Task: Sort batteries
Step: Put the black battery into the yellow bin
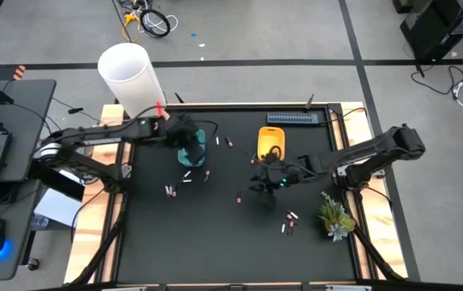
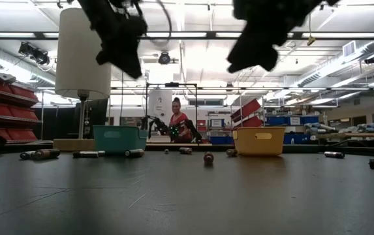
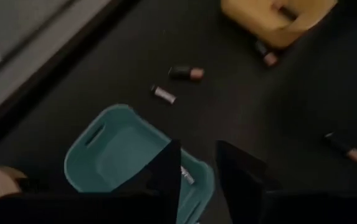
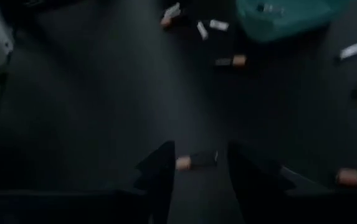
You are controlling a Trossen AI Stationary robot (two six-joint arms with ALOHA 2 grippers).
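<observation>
The left gripper [image 3: 197, 171] hangs above the teal tray [image 3: 103, 152], over the tray's edge. Its two dark fingers stand apart with a clear gap between them, and nothing is held in that gap. A whitish battery [image 3: 186, 175] lies inside the tray and shows between the fingers, partly covered by one of them. In the high view the gripper hides most of this tray [image 1: 192, 150], so what else lies in it cannot be made out.

The right gripper [image 4: 200, 163] is high over the black table [image 1: 231, 242], in front of the yellow tray [image 1: 270, 141]. Its fingers are also apart, and a dark battery with a copper end [image 4: 197, 160] lies on the table in the gap. The fingers do not touch it; it lies free. In the high view this gripper [image 1: 265, 183] is only a dark shape, and the battery seen between its fingers shows just left of it.

The other batteries are scattered on the table: a few near the teal tray [image 1: 188, 175], one alone near the middle [image 1: 238, 197], a small group close to the small plant [image 1: 289, 222]. Which are silver and which are dark is hard to tell from above. In the low view both grippers are cut off at the picture's upper edge.
</observation>
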